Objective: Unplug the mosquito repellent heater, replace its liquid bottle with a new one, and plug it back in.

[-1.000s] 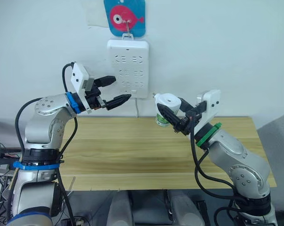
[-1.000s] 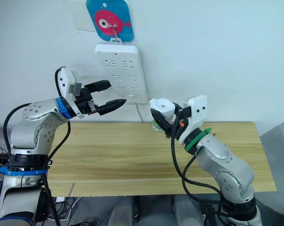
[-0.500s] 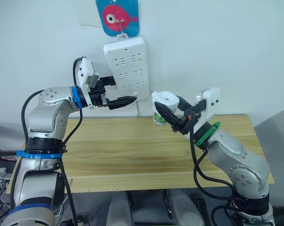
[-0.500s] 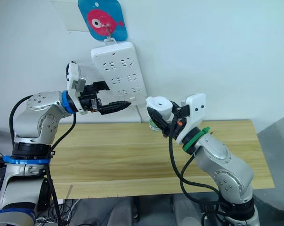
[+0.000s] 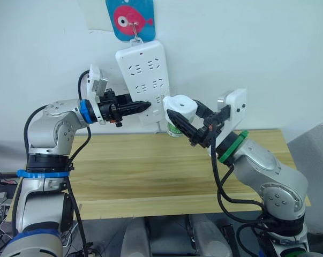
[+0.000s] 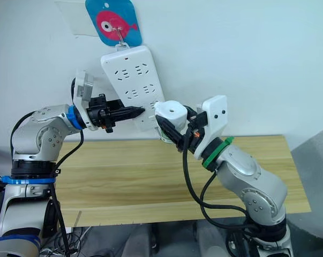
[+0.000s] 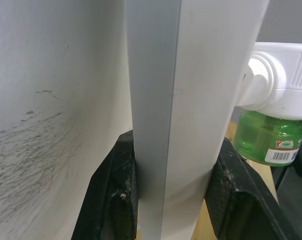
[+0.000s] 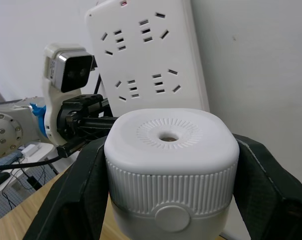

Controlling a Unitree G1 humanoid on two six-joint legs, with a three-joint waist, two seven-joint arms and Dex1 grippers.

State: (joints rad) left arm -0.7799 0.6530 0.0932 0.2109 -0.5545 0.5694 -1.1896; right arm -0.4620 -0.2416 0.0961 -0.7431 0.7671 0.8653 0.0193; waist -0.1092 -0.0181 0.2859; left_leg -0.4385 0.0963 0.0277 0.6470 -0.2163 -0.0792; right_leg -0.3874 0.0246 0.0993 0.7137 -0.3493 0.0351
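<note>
Gripped between the two black fingers of the left gripper (image 5: 141, 105) is the lower edge of the long white plastic power strip (image 5: 146, 77), which is seen from the head views hanging tilted on the wall under a blue card with a pink fish (image 5: 130, 19). Clamped in the right gripper (image 6: 171, 124) is the small white rounded mosquito repellent heater (image 6: 170, 113), held at the strip's lower right edge above the light wooden table (image 5: 166, 171). Its round vent hole is shown by the right wrist view, while the translucent green bottle (image 7: 269, 141) screwed underneath is shown by the left wrist view.
</note>
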